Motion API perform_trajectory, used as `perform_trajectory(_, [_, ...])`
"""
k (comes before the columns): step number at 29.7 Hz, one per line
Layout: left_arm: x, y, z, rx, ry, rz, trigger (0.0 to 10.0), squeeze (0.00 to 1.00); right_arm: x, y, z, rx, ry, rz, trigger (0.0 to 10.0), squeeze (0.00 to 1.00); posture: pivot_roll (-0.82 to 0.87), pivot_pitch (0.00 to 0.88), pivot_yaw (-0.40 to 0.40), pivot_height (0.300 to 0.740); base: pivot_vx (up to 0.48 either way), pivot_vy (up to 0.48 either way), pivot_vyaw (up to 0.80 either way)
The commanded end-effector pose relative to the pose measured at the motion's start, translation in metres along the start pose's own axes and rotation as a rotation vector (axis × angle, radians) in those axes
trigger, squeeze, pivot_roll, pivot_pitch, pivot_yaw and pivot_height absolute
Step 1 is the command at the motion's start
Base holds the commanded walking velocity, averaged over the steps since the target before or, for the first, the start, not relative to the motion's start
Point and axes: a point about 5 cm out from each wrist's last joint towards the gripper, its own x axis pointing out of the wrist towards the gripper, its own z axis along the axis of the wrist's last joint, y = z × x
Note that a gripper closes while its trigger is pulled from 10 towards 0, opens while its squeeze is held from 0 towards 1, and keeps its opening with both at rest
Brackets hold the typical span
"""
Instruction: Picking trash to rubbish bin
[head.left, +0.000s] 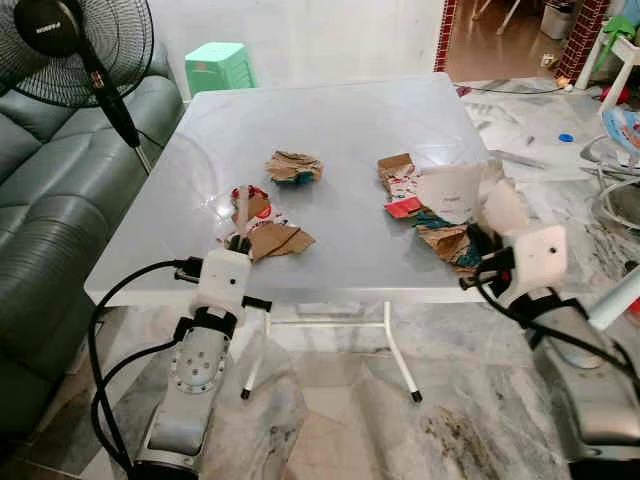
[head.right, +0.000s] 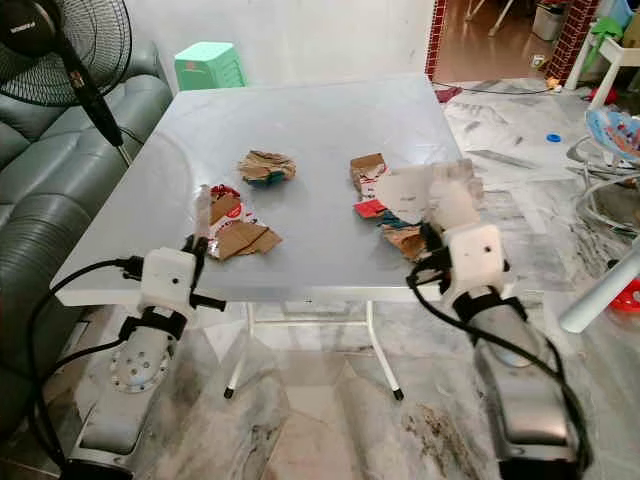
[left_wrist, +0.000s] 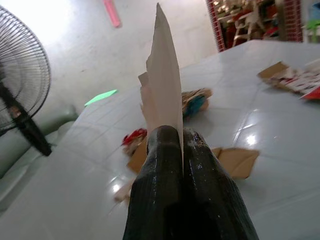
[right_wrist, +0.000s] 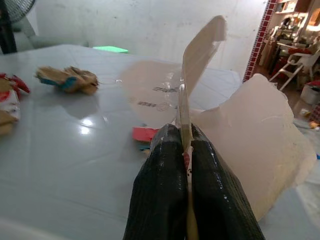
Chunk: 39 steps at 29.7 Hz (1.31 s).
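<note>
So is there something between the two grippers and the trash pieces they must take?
Nothing visible. The left gripper is already shut on a torn cardboard strip, and the right gripper on a pale cardboard piece. No rubbish bin is identifiable.

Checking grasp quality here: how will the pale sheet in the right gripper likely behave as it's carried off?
Probably light and floppy: the pale sheet curls and droops around the right gripper. Pinched only at one edge, it may flap or tear, though it seems unlikely to slip.

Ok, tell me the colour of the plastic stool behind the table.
Mint green. The square plastic stool shows best in the right eye view, against the white wall.
</note>
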Motion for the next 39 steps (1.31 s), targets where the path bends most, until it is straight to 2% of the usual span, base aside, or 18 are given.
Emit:
perform_trajectory(1, [0.001, 0.006, 0.000, 0.003, 0.001, 0.021, 10.0, 0.00, 0.000, 0.004, 0.008, 0.008, -0.026, -0.019, 10.0, 0.00, -0.04, 0.000, 0.082, 0.740, 0.000, 0.000, 0.00])
perform_trajectory(6, [-0.002, 0.012, 0.002, -0.025, -0.011, 0.066, 10.0, 0.00, 0.003, 0.005, 0.006, 0.048, -0.035, -0.104, 10.0, 0.00, -0.04, 0.000, 0.069, 0.740, 0.000, 0.000, 0.00])
perform_trajectory(10, [-0.001, 0.011, 0.002, -0.032, -0.020, 0.064, 10.0, 0.00, 0.011, 0.006, 0.010, 0.066, -0.053, -0.120, 10.0, 0.00, -0.04, 0.000, 0.053, 0.740, 0.000, 0.000, 0.00])
perform_trajectory(13, [0.003, 0.010, 0.008, -0.023, -0.039, 0.067, 10.0, 0.00, 0.018, 0.006, 0.019, 0.043, -0.081, -0.104, 10.0, 0.00, -0.03, 0.000, 0.044, 0.740, 0.000, 0.000, 0.00])
perform_trajectory(15, [0.005, 0.013, 0.010, -0.044, -0.042, 0.090, 10.0, 0.00, 0.021, 0.002, 0.021, 0.049, -0.078, -0.116, 10.0, 0.00, -0.04, 0.004, 0.045, 0.740, 0.000, 0.000, 0.00])
perform_trajectory(29, [0.010, 0.003, 0.015, -0.098, -0.051, 0.065, 10.0, 0.00, 0.021, -0.004, 0.023, 0.058, -0.064, -0.156, 10.0, 0.00, -0.07, 0.033, 0.046, 0.740, 0.000, 0.000, 0.00])
perform_trajectory(39, [0.007, 0.005, 0.010, -0.132, -0.024, 0.078, 10.0, 0.00, 0.024, -0.002, 0.021, 0.055, -0.037, -0.140, 10.0, 0.00, -0.07, 0.033, 0.033, 0.740, 0.000, 0.000, -0.73])
